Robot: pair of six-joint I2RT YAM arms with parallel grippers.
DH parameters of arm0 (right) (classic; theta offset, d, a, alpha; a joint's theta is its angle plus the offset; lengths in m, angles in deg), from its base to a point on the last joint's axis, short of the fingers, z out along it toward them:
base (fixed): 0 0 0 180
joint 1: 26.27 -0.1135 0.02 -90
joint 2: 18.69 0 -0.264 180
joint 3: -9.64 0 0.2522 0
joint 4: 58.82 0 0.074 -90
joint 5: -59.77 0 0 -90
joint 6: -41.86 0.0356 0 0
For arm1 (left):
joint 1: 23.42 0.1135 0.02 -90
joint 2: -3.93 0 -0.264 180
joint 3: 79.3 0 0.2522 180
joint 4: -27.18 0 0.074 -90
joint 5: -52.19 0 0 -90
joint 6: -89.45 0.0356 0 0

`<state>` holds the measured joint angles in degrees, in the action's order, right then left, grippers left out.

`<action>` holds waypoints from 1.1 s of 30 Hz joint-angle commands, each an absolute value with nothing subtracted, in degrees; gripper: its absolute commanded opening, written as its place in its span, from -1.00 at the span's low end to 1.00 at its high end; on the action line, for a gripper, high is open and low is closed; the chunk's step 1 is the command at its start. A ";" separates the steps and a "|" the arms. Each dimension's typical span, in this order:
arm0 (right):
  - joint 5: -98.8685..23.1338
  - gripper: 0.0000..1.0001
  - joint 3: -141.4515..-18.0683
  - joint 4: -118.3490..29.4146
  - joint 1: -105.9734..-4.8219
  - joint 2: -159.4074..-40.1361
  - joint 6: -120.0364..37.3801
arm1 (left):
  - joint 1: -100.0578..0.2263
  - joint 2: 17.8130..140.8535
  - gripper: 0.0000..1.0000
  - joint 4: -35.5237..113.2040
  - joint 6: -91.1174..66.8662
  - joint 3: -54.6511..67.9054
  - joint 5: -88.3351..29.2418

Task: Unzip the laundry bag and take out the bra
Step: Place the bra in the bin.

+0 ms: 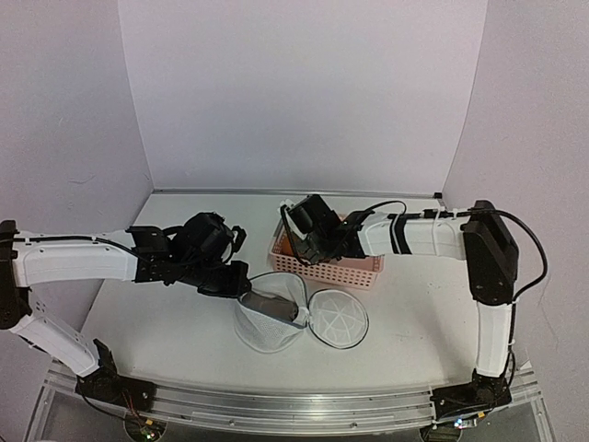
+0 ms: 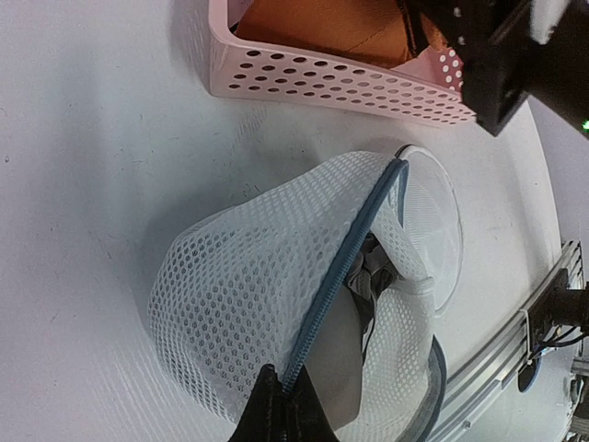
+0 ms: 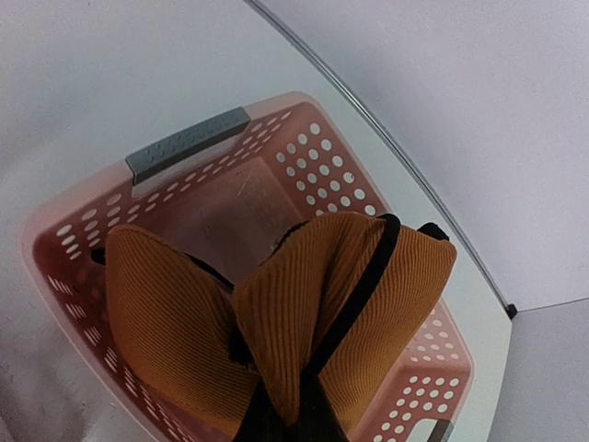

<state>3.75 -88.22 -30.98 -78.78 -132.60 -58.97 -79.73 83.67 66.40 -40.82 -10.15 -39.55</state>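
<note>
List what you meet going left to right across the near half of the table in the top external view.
Left gripper → mesh laundry bag → its round zip lid → right arm's dark elbow. The pink basket overlaps bag and lid, so it is omitted.

The left arm (image 1: 74,258) reaches in low from the left of the laundry bag (image 1: 269,324), and the left claw (image 2: 281,410) is pinched tight on the bag's zip edge. The right arm (image 1: 423,235) stretches level behind the bag from a raised elbow, and the right claw (image 3: 287,416) is clamped on the bra (image 3: 304,295)
</note>
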 commanded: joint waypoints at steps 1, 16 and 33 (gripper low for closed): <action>8.28 -1.00 -94.27 -30.78 -77.14 -135.69 -64.31 | -79.84 81.13 -1.00 64.78 -39.75 -10.25 -40.36; 5.91 -1.00 -98.90 -30.91 -74.17 -140.44 -65.16 | -79.84 80.83 -1.00 64.63 -39.83 -10.25 -40.54; -6.68 -0.14 -100.61 -26.34 -73.68 -144.04 -65.10 | -79.84 81.55 -1.00 64.66 -40.04 -9.60 -39.98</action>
